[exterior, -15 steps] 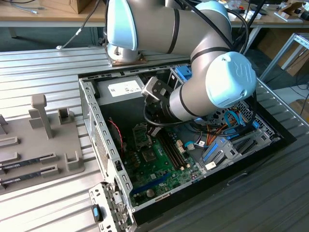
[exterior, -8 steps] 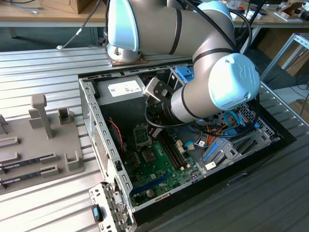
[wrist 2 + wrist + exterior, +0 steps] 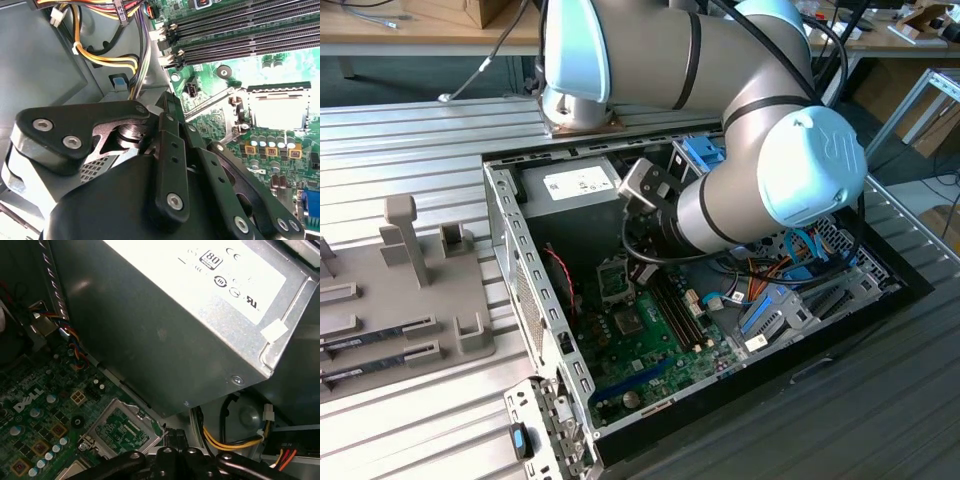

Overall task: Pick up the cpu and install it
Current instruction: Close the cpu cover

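Black hand (image 3: 165, 170) linkage looms closest; the fingers are together. Pale square, seemingly the cpu (image 3: 278, 111), lies in the socket (image 3: 615, 280) near the hand, seven o'clock from the arm's wrist (image 3: 665, 225) in the exterior view.

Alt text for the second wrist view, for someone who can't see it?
A black gripper linkage looms in the foreground over a green motherboard, near a socket whose centre glares white. Memory slots lie beyond the socket; yellow wires run along the grey case wall.
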Robot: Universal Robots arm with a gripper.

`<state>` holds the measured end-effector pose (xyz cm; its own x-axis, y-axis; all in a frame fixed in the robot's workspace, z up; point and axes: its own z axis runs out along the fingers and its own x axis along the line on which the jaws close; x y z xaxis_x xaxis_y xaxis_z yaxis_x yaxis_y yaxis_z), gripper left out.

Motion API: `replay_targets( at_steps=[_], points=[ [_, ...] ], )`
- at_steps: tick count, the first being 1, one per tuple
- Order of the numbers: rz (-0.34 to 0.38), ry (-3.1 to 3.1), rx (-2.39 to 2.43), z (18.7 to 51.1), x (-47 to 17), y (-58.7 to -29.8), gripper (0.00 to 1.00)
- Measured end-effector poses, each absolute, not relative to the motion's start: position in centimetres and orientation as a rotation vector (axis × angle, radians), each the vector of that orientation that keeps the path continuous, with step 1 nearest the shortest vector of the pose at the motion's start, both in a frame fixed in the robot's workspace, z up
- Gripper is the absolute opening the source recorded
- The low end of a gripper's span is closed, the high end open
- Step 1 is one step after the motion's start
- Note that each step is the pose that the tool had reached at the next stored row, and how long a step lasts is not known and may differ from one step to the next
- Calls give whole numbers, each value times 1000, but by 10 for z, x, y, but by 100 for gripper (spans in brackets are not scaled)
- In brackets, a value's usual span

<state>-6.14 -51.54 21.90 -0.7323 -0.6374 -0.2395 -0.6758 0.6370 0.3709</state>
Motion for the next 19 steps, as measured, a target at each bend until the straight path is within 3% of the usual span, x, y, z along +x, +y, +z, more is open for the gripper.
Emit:
replay_targets(
  at_steps=[19],
  points=[
    [681,2763,-1111,227,-61,-517,11]
  ],
)
